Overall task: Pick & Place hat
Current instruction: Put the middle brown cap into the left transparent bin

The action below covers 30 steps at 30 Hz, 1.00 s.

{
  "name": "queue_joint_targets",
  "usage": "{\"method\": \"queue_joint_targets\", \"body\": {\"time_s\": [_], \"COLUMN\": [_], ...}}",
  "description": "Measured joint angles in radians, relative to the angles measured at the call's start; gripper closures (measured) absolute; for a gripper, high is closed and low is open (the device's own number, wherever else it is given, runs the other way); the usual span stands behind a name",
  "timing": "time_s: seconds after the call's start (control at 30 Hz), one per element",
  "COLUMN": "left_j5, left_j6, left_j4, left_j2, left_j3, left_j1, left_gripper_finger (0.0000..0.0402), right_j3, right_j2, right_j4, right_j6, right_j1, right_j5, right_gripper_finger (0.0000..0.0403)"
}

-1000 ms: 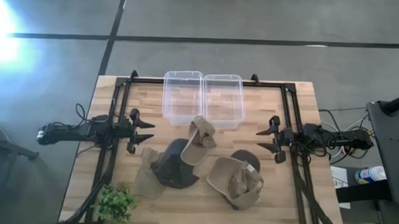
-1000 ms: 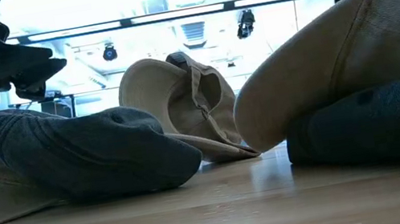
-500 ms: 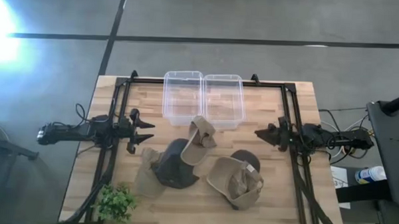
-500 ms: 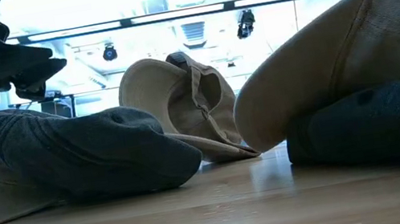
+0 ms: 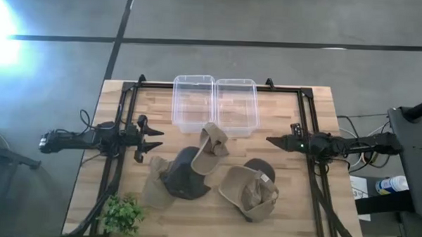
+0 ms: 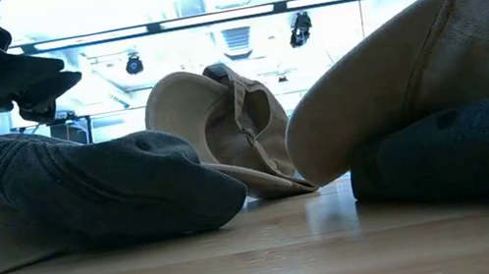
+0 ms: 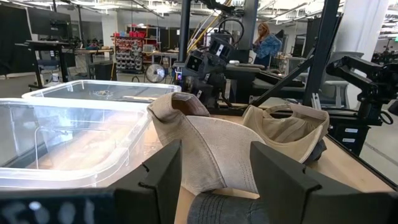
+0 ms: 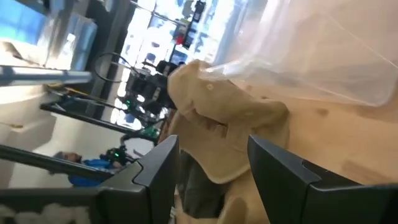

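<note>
Several caps lie bunched mid-table. A tan cap leans on a dark grey cap, which lies over another tan one. To the right, a tan cap rests crown down, overlapping a dark cap. My left gripper hovers open left of the pile, facing the leaning tan cap. My right gripper is open at the right, rolled on its side, pointing at the same cap. Neither touches anything.
Two clear plastic bins stand side by side at the far edge, just behind the caps. A small green plant sits at the near left corner. Black frame rails run along the table's sides. Bare wood shows between each gripper and the pile.
My right gripper has rolled about its own axis, from fingers spread flat over the table to fingers stacked on edge, and has reached a little toward the table's middle. The left arm and the caps have kept still.
</note>
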Motion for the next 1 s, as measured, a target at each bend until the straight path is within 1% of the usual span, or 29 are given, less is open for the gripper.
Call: {"method": "queue_joint_targets", "body": {"time_s": [0.07,0.23,0.4,0.47,0.5,0.53,0.63,0.73,0.8,0.83,0.93,1.0], "left_j5": [0.000,0.000,0.000,-0.001,-0.001,0.001,0.003,0.003,-0.014,-0.048,-0.204,-0.310], "left_j6": [0.000,0.000,-0.001,-0.038,-0.103,-0.205,-0.606,-0.907,-1.027,-1.051,-1.084,-1.160], "left_j4": [0.000,0.000,0.002,0.036,0.067,0.100,0.174,0.208,0.207,0.207,0.209,0.211], "left_j2": [0.000,0.000,0.000,0.000,0.000,0.000,0.000,0.000,0.000,0.000,0.000,0.002], "left_j3": [0.000,0.000,0.000,0.000,0.000,0.000,0.000,0.000,0.000,0.000,0.000,0.001], "left_j1": [0.000,0.000,0.000,0.000,0.000,0.000,0.000,0.000,0.000,0.000,0.000,0.000], "left_gripper_finger": [0.0219,0.0219,0.0219,0.0219,0.0219,0.0219,0.0219,0.0219,0.0219,0.0219,0.0219,0.0219], "right_j3": [0.000,0.000,0.000,0.000,0.000,0.000,0.000,0.000,0.000,0.000,0.003,0.008], "right_j2": [0.026,0.094,0.173,0.209,0.228,0.245,0.295,0.337,0.356,0.363,0.371,0.369], "right_j4": [0.029,0.116,0.112,0.112,0.111,0.111,0.110,0.108,0.108,0.109,0.107,0.108], "right_j6": [0.034,0.176,0.378,0.437,0.456,0.468,0.491,0.501,0.502,0.501,0.480,0.448], "right_j1": [0.000,0.000,0.001,0.000,0.000,0.000,0.000,0.000,0.000,0.000,0.000,0.000], "right_j5": [-0.003,-0.003,-0.003,-0.002,-0.001,-0.001,-0.001,-0.001,-0.001,-0.001,-0.001,-0.002], "right_gripper_finger": [0.0216,0.0216,0.0216,0.0216,0.0216,0.0216,0.0216,0.0216,0.0216,0.0216,0.0216,0.0216]}}
